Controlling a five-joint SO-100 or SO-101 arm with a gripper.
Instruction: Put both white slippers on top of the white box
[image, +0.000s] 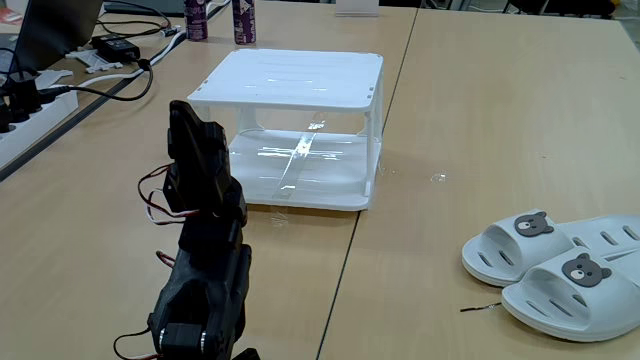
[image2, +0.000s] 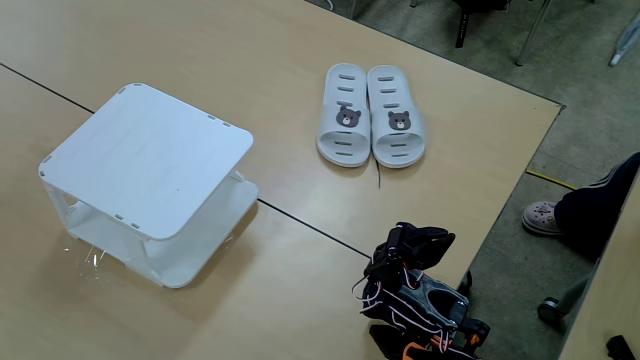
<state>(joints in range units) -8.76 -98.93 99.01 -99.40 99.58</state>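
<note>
Slippers (image2: 371, 115) side by side, touching, near worktop (image: 470, 120) edge, well apart from box (image2: 150, 150). Box top bare, lower shelf bare too. Nothing placed yet; judge first pickup still to begin. My arm (image: 205, 260) folded at worktop edge, away from both. Fingers: fully shut, nothing seen held. Next: reach to nearer slipper, grip strap.

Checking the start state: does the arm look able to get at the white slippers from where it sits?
Probably yes. The white slippers lie side by side on bare table, with nothing standing between them and the folded arm. The white box sits off to the other side. Whether the arm stretches that far cannot be told.
</note>
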